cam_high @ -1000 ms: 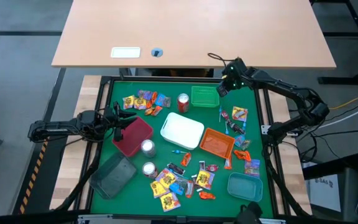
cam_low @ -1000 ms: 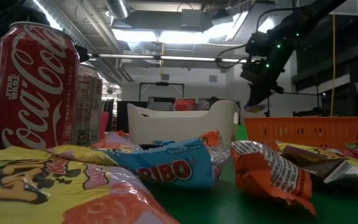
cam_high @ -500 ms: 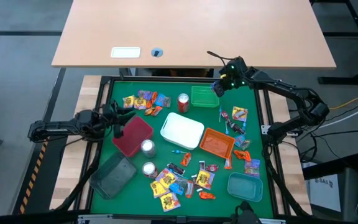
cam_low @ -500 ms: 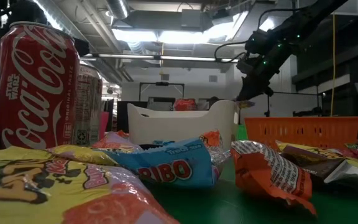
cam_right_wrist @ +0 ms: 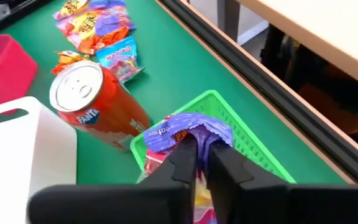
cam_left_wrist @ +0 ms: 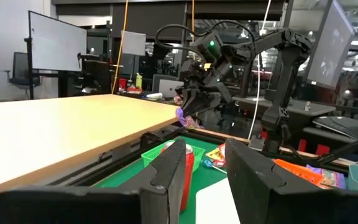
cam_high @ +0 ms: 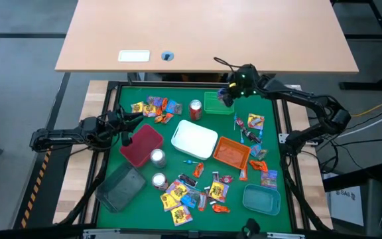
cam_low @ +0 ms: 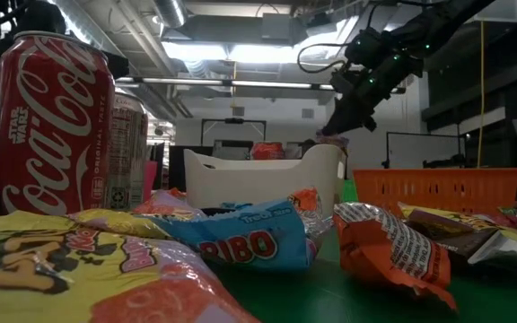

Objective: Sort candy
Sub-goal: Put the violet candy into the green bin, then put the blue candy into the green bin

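We are holding a crinkled purple candy packet (cam_right_wrist: 188, 127) pinched between the narrow fingers of our right gripper (cam_right_wrist: 199, 163), above the ribbed green plastic basket (cam_right_wrist: 253, 146) at the table's far edge. Beside it is standing one orange Fanta can (cam_right_wrist: 95, 99). Our left gripper (cam_high: 126, 126) is hovering over the red tray (cam_high: 141, 146) near the left edge, fingers parted and empty.
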`<state>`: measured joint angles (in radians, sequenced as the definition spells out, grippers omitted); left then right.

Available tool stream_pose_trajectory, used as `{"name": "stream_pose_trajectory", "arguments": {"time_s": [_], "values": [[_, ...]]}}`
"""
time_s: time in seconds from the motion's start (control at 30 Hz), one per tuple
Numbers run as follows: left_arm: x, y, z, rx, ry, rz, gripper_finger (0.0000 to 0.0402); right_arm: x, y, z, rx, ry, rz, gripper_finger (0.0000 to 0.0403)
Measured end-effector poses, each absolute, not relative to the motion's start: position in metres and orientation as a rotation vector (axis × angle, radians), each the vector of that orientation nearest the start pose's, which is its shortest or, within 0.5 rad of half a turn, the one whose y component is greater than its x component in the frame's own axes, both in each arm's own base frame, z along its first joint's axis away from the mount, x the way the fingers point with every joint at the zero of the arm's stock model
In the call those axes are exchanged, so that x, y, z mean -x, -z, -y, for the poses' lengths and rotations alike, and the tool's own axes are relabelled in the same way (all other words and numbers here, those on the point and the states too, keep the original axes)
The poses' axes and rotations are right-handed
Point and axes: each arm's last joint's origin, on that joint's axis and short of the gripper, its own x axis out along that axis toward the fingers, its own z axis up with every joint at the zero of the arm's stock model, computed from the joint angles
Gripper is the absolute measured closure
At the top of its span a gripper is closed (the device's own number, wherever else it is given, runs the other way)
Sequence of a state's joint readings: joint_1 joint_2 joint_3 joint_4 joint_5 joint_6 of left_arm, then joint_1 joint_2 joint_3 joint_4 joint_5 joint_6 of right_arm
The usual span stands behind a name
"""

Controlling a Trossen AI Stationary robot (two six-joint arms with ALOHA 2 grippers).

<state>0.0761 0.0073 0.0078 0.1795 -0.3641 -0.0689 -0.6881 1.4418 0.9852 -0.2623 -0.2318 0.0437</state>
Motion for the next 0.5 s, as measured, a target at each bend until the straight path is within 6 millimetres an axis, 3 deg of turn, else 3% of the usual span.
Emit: {"name": "stream_pose_trajectory", "arguments": {"time_s": [0.27,0.5], "values": [[-0.0946,-0.1845,-0.0175,0.096,-0.431,0.211,0.0298,-0.239,-0.2477,0.1891,-0.351,0.488,-0.648,0.0267],[-0.1022,-0.1897,-0.0181,0.108,-0.428,0.243,0.0298,-0.239,-0.2477,0.189,-0.351,0.487,-0.648,0.0238]]}}
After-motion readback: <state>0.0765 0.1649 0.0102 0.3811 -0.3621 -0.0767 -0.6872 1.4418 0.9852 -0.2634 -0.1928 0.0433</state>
